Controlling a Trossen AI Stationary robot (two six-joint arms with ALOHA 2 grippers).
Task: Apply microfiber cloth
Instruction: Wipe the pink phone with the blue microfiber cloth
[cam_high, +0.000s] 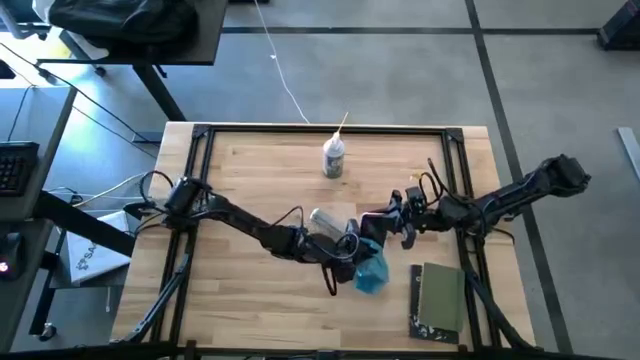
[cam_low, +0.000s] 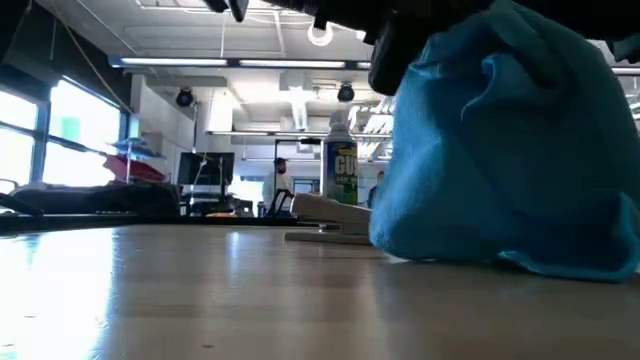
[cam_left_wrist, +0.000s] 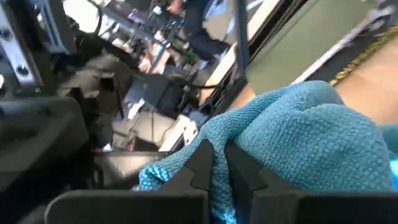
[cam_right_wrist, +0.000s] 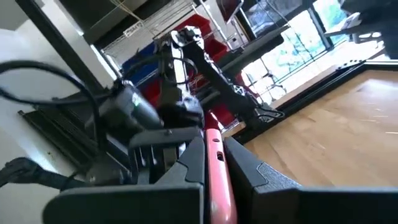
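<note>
Your two arms are dark, nearly black, built of slim tubular links joined by chunkier rounded housings. Loose black cables loop along the left arm (cam_high: 235, 215) near its base and bunch up around the right arm (cam_high: 500, 200) at its wrist. The left gripper (cam_left_wrist: 217, 168) shows you two matte black fingers with angular, stepped inner edges above a broad flat body. The right gripper (cam_right_wrist: 214, 168) has the same dark wedge-shaped fingers.
</note>
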